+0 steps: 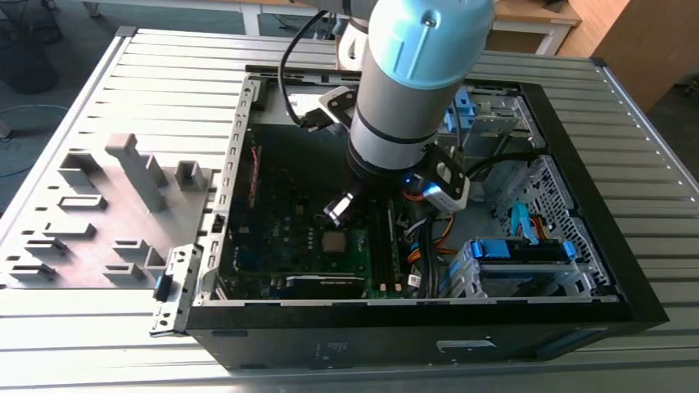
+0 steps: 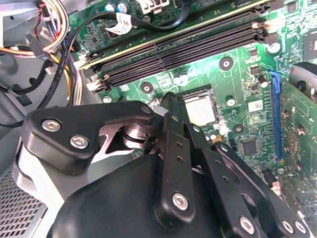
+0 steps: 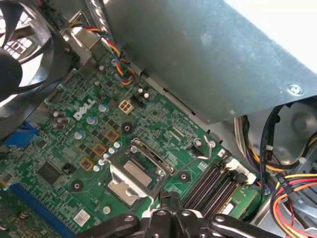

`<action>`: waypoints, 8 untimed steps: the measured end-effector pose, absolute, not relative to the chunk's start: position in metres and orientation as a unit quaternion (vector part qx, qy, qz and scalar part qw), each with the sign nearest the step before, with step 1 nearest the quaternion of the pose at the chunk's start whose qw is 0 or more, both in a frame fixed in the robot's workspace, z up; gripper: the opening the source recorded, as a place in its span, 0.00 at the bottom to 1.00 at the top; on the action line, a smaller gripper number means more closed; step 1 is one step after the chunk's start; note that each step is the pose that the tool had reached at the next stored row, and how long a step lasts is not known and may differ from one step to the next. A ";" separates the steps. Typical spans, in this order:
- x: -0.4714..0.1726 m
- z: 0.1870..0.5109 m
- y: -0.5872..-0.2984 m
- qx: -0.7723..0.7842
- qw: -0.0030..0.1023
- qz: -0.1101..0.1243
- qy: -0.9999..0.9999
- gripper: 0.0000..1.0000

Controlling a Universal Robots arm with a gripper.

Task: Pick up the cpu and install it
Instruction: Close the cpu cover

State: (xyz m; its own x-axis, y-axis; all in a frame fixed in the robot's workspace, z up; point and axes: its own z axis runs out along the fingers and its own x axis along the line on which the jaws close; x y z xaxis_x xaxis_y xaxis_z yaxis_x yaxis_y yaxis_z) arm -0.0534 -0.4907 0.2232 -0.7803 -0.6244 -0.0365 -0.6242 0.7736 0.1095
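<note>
Inside the open case (image 1: 382,332), over the motherboard (image 2: 237,74): gripper (image 2: 168,103) jaws pressed together, tip just beside the cpu (image 2: 200,110), which sits in its socket (image 2: 196,92).

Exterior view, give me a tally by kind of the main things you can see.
slatted table: 1
computer case: 1
grey fixture tray: 1
robot arm: 1
cpu: 1
Total: 5

arm (image 1: 421,82) hiding much of motherboard (image 1: 286,214), fan (image 3: 20,59) cut off at edge of first wrist view, cpu (image 2: 200,110) perhaps seated, unclear
</note>
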 end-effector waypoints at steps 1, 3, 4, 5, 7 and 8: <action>-0.053 0.223 -0.491 0.332 0.001 -0.058 -0.942 0.11; -0.053 0.223 -0.492 0.332 0.001 -0.058 -0.942 0.11; -0.053 0.223 -0.492 0.332 0.001 -0.058 -0.942 0.11; -0.053 0.223 -0.492 0.332 0.001 -0.058 -0.942 0.11; -0.050 0.223 -0.492 0.332 0.001 -0.058 -0.942 0.11; -0.049 0.223 -0.493 0.332 0.001 -0.058 -0.942 0.11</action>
